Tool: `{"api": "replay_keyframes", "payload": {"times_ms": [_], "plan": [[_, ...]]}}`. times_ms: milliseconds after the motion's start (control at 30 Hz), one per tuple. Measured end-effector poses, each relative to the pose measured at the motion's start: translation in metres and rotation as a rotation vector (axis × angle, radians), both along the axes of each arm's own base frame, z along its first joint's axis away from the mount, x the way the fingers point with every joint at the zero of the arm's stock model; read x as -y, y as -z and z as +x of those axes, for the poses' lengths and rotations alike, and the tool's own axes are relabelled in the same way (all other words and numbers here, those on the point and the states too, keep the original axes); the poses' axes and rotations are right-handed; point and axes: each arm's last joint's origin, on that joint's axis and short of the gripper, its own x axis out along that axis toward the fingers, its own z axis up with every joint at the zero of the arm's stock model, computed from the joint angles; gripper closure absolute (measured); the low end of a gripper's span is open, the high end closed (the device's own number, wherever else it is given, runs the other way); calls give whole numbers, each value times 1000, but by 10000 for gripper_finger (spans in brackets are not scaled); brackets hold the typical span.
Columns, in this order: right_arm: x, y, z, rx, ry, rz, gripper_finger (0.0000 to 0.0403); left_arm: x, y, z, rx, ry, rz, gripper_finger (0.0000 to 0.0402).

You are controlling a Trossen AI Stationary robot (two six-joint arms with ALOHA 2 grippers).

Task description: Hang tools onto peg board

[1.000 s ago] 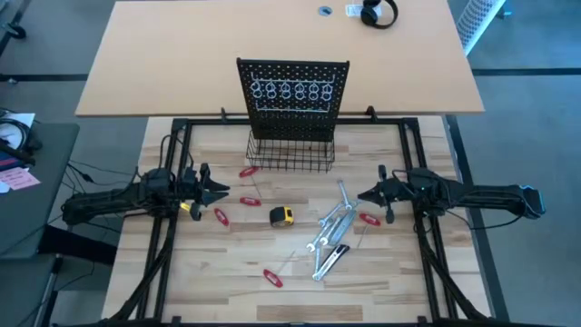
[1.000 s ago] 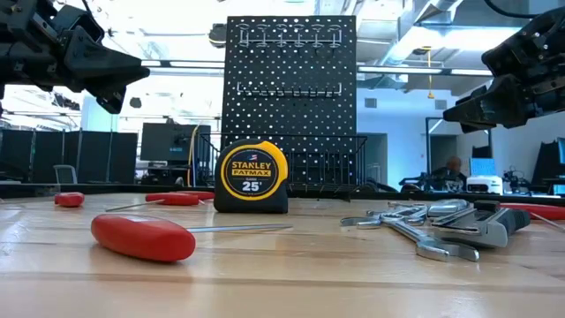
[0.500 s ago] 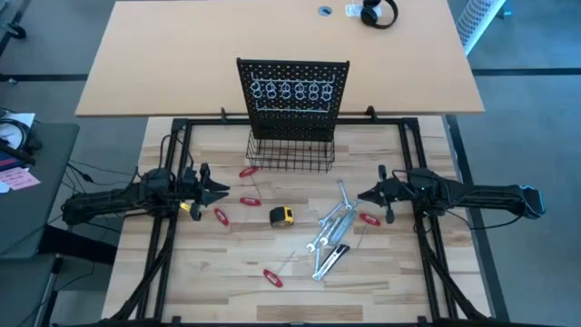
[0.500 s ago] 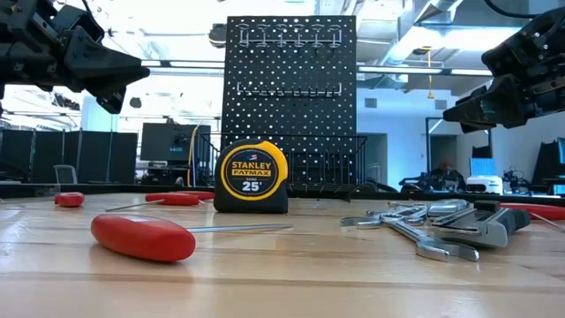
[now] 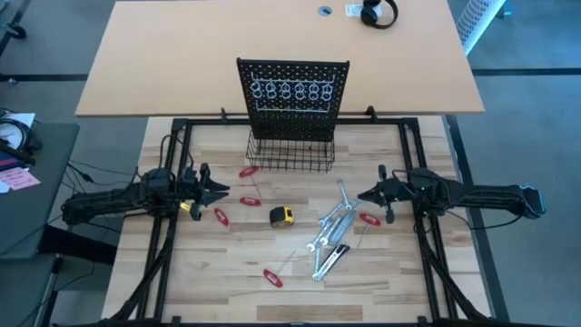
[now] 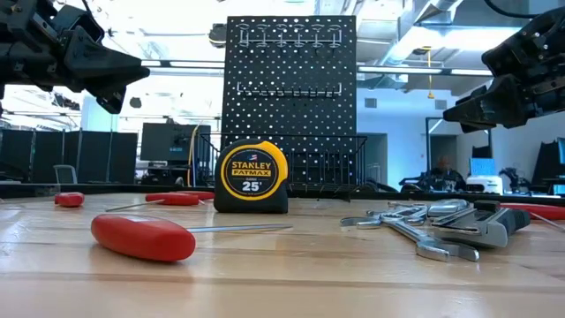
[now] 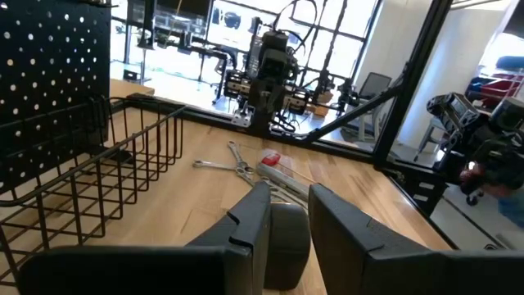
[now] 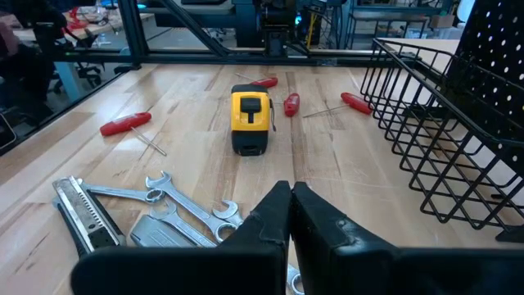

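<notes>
The peg board (image 5: 292, 86) stands upright at the table's far middle, ring hooks across its top and a black wire basket (image 5: 290, 153) at its foot. Several red-handled tools (image 5: 248, 171) (image 5: 221, 216) (image 5: 272, 277) (image 5: 369, 219) lie flat and scattered on the wood. Silver wrenches (image 5: 334, 222) (image 8: 176, 201) lie in a loose pile right of centre. My left gripper (image 5: 222, 191) (image 7: 286, 192) hovers level at the left, its fingers a little apart with no tool between them. My right gripper (image 5: 363, 194) (image 8: 291, 187) hovers shut at the right, above the table and short of the wrenches.
A yellow tape measure (image 5: 282, 215) (image 6: 252, 177) stands in the table's middle. A dark folding knife (image 5: 334, 257) lies by the wrenches. Black frame rails (image 5: 163, 245) run along both sides. Behind the peg board is a larger tan table with headphones (image 5: 379, 13).
</notes>
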Motion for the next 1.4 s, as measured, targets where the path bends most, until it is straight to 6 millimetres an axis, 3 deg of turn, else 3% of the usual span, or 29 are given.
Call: {"api": "replay_keyframes", "payload": {"times_ms": [133, 267, 367, 433, 533, 633, 800, 933, 1100, 1233, 1400], "plan": [[0, -10, 2, 103, -19, -121, 381, 0, 0, 0, 0, 0, 0, 325], [-2, -31, 2, 319, -25, -23, 381, 0, 0, 0, 0, 0, 0, 325], [-9, -50, 1, 502, -167, 17, 381, 0, 0, 0, 0, 0, 0, 325], [-16, -58, 3, 534, -278, -1, 381, 0, 0, 0, 0, 0, 0, 325], [-25, -69, 18, 495, -312, -15, 381, 0, 0, 0, 1, -1, 0, 325], [-34, -84, 46, 423, -264, -45, 380, 0, 0, 0, 0, -2, 0, 325], [-32, -89, 114, 191, -193, -55, 354, 0, 0, 0, 1, -2, 0, 325], [-25, -79, 171, -28, -180, 3, 298, 0, 0, 0, 0, -4, -3, 325], [-27, -82, 231, -268, -244, -12, 193, 0, 0, 0, -2, -5, 2, 325], [-35, -94, 266, -450, -280, -25, 116, 0, 0, 0, -2, -5, 4, 325], [-44, -100, 301, -590, -267, -3, 84, 0, 0, 0, -1, -4, 1, 325]]}}
